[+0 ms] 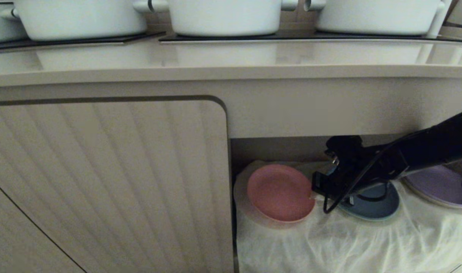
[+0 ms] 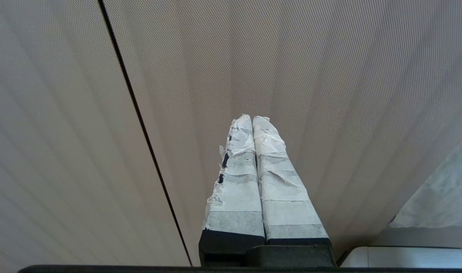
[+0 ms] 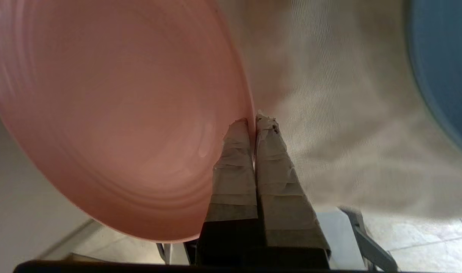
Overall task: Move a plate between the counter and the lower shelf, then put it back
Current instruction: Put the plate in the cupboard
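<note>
The right gripper (image 3: 253,123) pinches the plate (image 1: 280,192) by its rim beside the blue plate (image 1: 375,204); stiff, light, probably slick, so edge grip suits.

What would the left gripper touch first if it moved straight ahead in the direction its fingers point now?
Most likely the ribbed beige cabinet door. In the left wrist view the left gripper, fingers pressed together, points right at that panel with nothing in between. How far away the door is cannot be judged.
</note>
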Robot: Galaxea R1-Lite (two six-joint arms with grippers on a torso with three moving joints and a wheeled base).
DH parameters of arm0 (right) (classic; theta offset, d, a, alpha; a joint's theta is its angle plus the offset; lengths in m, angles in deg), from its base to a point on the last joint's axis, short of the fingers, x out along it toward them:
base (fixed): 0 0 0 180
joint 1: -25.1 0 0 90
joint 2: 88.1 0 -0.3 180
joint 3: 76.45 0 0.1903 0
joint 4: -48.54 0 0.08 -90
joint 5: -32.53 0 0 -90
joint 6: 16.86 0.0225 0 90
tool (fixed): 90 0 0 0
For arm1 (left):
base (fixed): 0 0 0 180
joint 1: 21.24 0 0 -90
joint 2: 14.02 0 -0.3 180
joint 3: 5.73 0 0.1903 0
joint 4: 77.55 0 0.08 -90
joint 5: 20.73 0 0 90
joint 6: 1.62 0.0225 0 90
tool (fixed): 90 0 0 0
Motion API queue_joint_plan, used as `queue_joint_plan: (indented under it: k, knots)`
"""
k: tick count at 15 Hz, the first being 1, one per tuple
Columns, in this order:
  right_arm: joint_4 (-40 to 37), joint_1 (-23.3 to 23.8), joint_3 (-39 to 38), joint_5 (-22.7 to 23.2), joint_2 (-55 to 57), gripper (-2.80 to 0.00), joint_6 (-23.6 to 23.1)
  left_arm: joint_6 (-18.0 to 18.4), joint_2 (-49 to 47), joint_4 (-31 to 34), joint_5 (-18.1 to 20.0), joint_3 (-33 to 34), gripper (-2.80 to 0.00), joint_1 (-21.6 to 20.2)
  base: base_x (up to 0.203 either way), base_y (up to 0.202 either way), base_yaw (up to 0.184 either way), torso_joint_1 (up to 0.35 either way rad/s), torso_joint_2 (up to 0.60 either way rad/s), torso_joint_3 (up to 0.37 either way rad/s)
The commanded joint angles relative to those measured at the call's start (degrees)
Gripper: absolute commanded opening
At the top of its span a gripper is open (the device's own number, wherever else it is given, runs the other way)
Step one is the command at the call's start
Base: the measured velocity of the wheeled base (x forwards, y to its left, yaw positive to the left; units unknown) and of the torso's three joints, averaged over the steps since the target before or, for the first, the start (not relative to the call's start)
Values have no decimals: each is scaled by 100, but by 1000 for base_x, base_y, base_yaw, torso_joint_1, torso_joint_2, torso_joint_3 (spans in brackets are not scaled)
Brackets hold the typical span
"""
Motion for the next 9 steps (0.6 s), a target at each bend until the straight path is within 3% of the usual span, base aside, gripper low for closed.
queue_joint_plan:
  k: [1, 9]
  knots:
    - [1, -2, 173, 7, 297, -280, 51, -6, 2, -1, 0, 0, -280, 0, 0, 0, 0, 0, 0, 0]
    - [2, -20, 812, 7, 919, -280, 265, -6, 2, -1, 0, 0, -280, 0, 0, 0, 0, 0, 0, 0]
